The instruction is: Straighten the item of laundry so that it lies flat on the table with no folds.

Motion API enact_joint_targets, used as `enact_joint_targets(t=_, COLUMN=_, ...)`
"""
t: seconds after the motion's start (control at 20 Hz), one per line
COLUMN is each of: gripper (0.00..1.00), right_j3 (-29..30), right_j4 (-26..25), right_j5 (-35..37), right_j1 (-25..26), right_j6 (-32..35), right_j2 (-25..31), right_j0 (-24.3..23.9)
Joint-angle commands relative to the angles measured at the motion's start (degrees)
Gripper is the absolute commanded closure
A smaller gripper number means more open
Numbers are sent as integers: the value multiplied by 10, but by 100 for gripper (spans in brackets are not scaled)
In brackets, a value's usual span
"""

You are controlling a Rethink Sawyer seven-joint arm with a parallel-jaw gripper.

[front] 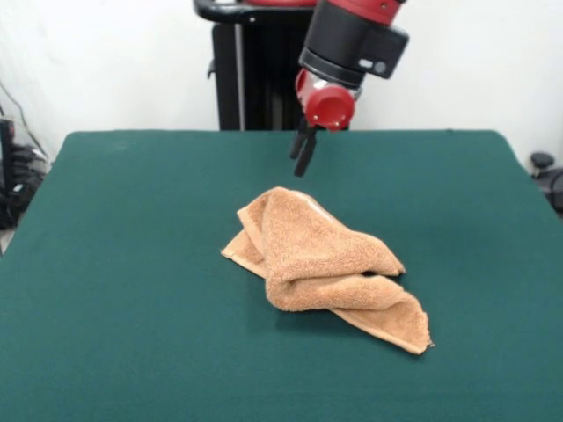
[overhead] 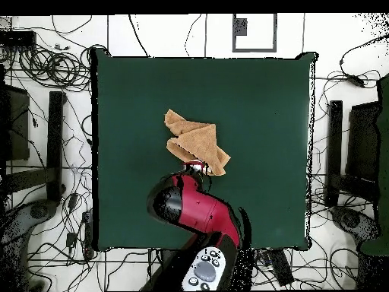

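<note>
The tan-orange towel (front: 321, 259) lies bunched near the middle of the green table (front: 132, 264), folded over itself in thick rolls, with one flat hemmed corner sticking out at the front right. It also shows in the overhead view (overhead: 196, 141) on the table (overhead: 266, 114). My gripper (front: 303, 155) hangs above the table just behind the towel's far edge, clear of it. Its dark fingers are apart and hold nothing. In the overhead view the arm (overhead: 199, 209) covers the gripper and the towel's nearest edge.
The robot's black pedestal (front: 255, 66) stands at the table's far side. Cables and black stands (overhead: 55, 137) lie on the floor round the table.
</note>
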Motion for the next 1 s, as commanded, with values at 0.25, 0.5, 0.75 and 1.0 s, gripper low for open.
enact_joint_targets(t=0.25, gripper=0, right_j3=-2, right_j4=1, right_j5=-71, right_j1=38, right_j6=53, right_j2=49, right_j0=-42)
enact_joint_targets(t=0.5, gripper=0, right_j3=9, right_j4=-24, right_j5=-155, right_j1=71, right_j6=54, right_j2=88, right_j0=-91)
enact_joint_targets(t=0.75, gripper=0, right_j3=14, right_j4=-8, right_j5=-198, right_j1=97, right_j6=74, right_j2=102, right_j0=-94)
enact_joint_targets(t=1.0, gripper=0, right_j3=19, right_j4=7, right_j5=-230, right_j1=111, right_j6=88, right_j2=117, right_j0=-99)
